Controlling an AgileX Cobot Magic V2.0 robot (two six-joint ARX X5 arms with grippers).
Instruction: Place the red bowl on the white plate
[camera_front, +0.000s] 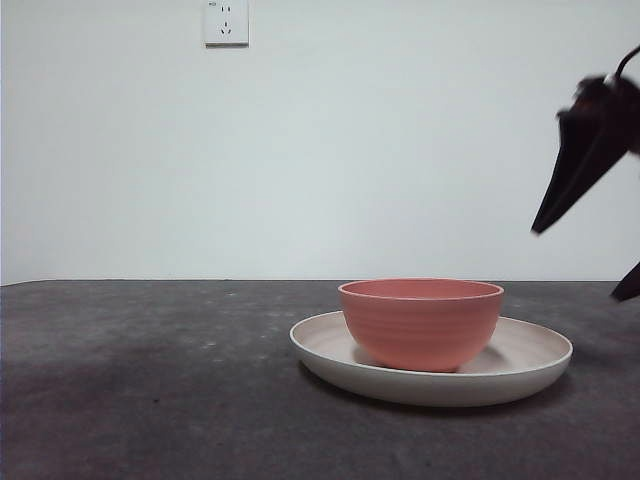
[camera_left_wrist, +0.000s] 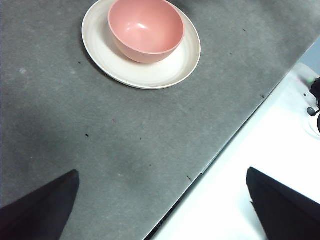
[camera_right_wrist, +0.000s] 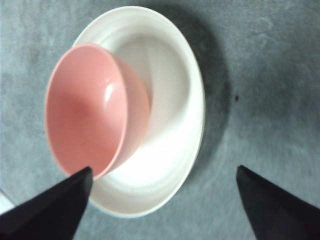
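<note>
The red bowl (camera_front: 421, 322) stands upright inside the white plate (camera_front: 320, 340) on the dark table, right of centre in the front view. My right gripper (camera_front: 590, 240) hangs open and empty at the right edge, above and beside the plate. Its wrist view shows the bowl (camera_right_wrist: 90, 112) resting in the plate (camera_right_wrist: 175, 115), with the gripper (camera_right_wrist: 162, 187) wide open over the plate's edge and one finger (camera_right_wrist: 60, 205) near the bowl's rim. My left gripper (camera_left_wrist: 162, 192) is open and empty, far from the bowl (camera_left_wrist: 145, 30) and plate (camera_left_wrist: 150, 75).
A wall socket (camera_front: 226, 22) sits high on the white wall behind. The table's edge (camera_left_wrist: 220, 155) runs diagonally in the left wrist view, with a white surface (camera_left_wrist: 250, 165) beyond it.
</note>
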